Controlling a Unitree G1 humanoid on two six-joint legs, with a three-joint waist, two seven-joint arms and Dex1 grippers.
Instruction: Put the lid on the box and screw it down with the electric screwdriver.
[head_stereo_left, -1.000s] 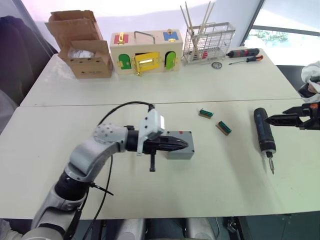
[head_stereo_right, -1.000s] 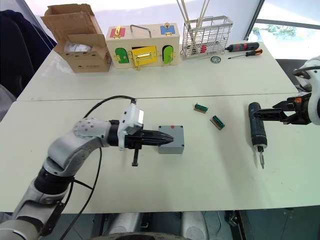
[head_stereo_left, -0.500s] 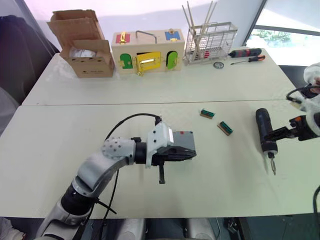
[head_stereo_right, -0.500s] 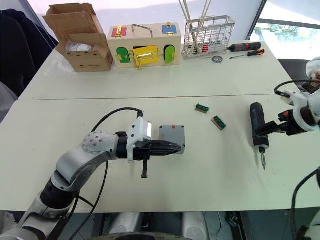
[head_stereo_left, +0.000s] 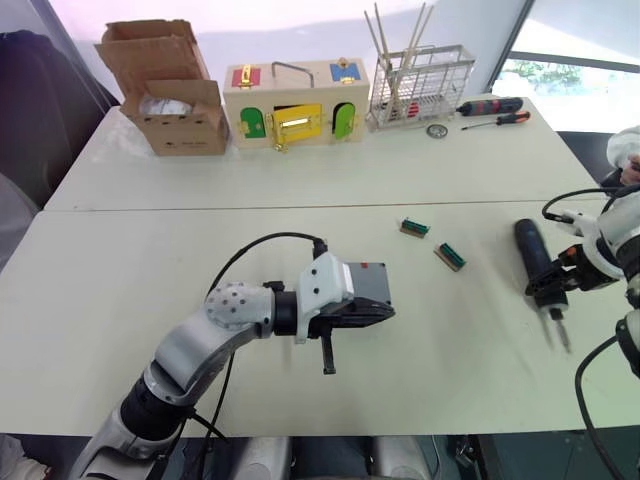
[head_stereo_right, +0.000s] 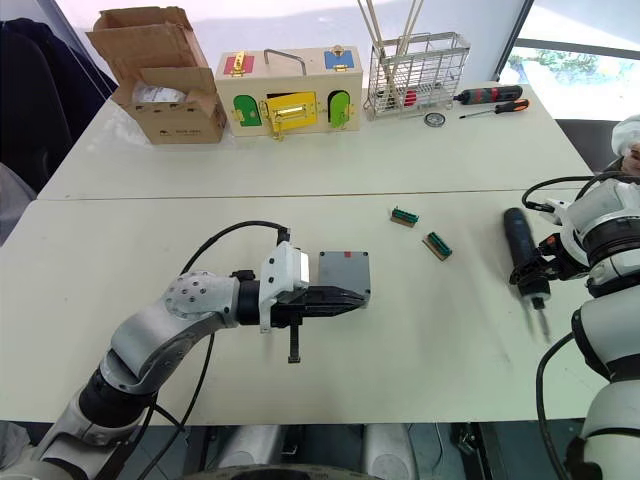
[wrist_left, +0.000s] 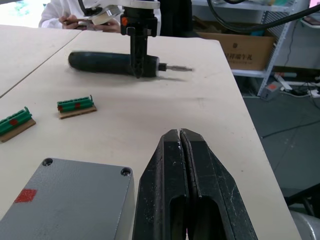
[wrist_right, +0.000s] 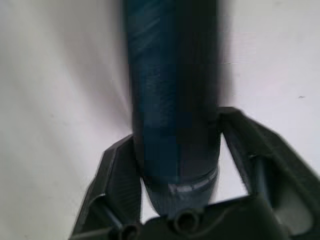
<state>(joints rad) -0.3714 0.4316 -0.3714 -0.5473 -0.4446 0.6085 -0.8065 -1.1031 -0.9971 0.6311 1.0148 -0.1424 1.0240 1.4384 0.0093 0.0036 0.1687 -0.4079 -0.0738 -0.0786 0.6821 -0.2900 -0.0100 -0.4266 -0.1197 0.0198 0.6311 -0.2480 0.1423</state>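
Tables (head_stereo_left: 120, 300), two pale ones pushed edge to edge, carry everything. At the far side stand a brown cardboard box (head_stereo_left: 170, 90), a wooden box with coloured doors (head_stereo_left: 295, 103) and a wire rack (head_stereo_left: 420, 85), with two red-and-black hand screwdrivers (head_stereo_left: 490, 108) lying next to the rack.

Over the near table the left gripper (wrist_left: 181, 150) hovers just beside the box (wrist_left: 70, 200), at its near edge, with the two black fingers pressed together and nothing between them. That box is a small grey square enclosure with the lid (head_stereo_left: 366, 281) already sitting on top: a flat grey plate with dark screw holes at its corners and a small red mark on its upper face.

Well apart from it, toward the robot's right, the electric screwdriver (head_stereo_right: 524, 258) lies along the table, a thick black cylinder whose thin metal bit points toward the near edge. The right gripper (wrist_right: 175, 165) straddles its barrel close to the bit end, one finger on each side of the body; whether they press on it I cannot tell.

Between box and driver lie two small green connector blocks (head_stereo_left: 430, 241) on brown bases.
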